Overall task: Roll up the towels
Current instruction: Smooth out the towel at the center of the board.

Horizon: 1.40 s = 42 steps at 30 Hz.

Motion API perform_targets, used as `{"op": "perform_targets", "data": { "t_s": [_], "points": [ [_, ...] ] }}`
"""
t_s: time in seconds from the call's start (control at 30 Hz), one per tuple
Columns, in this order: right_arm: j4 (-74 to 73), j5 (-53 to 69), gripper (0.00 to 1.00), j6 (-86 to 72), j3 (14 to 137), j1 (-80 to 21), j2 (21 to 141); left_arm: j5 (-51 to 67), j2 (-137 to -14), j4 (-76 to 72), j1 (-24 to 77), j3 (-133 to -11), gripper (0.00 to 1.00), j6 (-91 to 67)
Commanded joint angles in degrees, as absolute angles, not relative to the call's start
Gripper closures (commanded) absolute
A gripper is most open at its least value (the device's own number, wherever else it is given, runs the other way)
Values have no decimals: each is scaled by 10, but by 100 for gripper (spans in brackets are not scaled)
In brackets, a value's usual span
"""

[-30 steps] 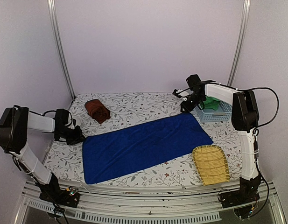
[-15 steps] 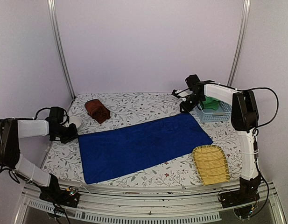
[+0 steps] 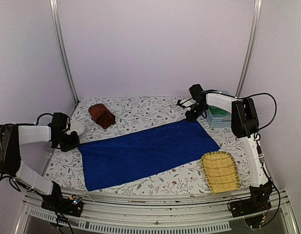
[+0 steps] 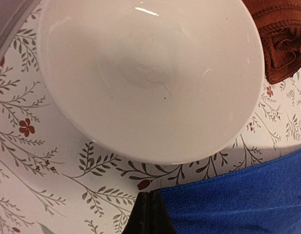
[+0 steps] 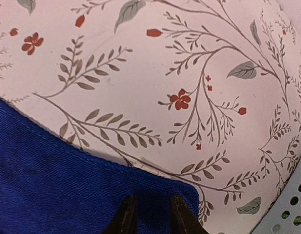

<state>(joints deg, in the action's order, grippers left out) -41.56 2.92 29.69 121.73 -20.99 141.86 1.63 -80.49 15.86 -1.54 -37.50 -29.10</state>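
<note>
One grip | blue towel (image 3: 148, 151) | left tool (image 4: 149, 196) (mostly cropped)

**Setting.** My worktable (image 3: 140, 109), covered in white cloth printed with grey-green sprigs and small red flowers, stands within plain pale lilac walls (image 3: 155, 44). Two slim metal poles (image 3: 63, 48) rise at its far corners. A slotted aluminium rail (image 3: 155, 214) edges the near side. Lighting is soft and even.

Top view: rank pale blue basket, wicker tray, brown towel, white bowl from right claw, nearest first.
From the right claw:
1. Pale blue basket, just right of it.
2. Wicker tray, near right side.
3. Brown towel, far left.
4. White bowl, left edge.
</note>
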Motion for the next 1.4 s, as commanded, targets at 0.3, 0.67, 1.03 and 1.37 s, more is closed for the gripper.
{"op": "perform_targets", "data": {
  "t_s": [0.3,0.67,1.03,1.37],
  "points": [
    [-394,-1,73,288,1235,-194,1441,-7,-802,170,-19,-377,100,-290],
    [-395,12,71,281,1236,-187,1475,2,-801,170,-18,-376,100,-288],
    [-464,132,89,276,1272,-162,1512,16,-804,170,-16,-382,100,-287],
    [-415,137,98,275,1273,-143,1464,26,-787,169,-15,-395,100,-287]
  ]
}}
